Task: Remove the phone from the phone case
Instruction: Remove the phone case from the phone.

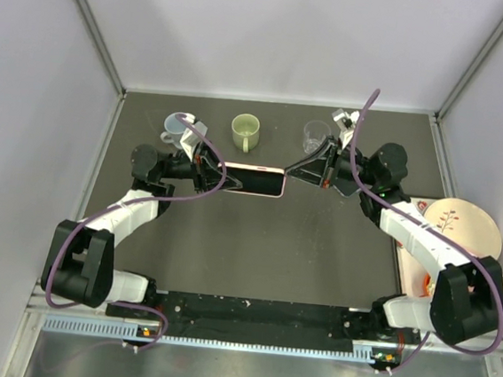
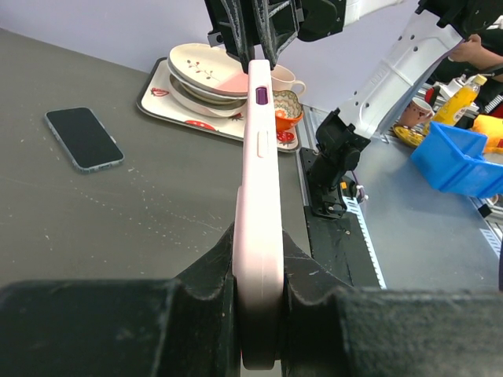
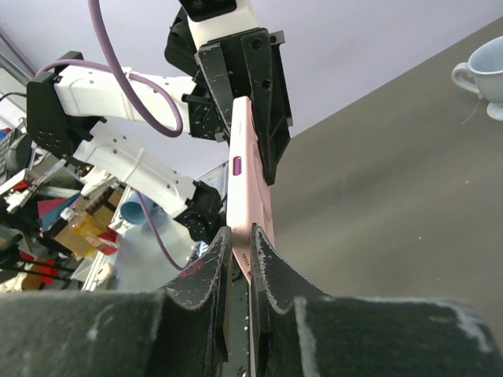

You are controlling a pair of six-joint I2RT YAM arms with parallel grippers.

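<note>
The left end effector (image 1: 210,174) and right end effector (image 1: 295,175) clamped opposite ends of the pink rubbery phone case (image 1: 252,180). A dark rectangular phone (image 2: 84,138) lay flat on the grey table (image 1: 271,262)

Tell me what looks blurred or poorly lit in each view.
Top external: even light, everything sharp, including the phone case. Left wrist: the left gripper is a dark, blurred foreground; the case beyond is crisp. Right wrist: the right gripper is likewise soft and underexposed.

Matt pink over dull grey.
The pale pink phone case (image 2: 258,236) looks smooth, rubbery, matt; the dark grey counter (image 1: 298,255) is dull and speckled; the flat black phone (image 2: 84,138) has a glossy face.
</note>
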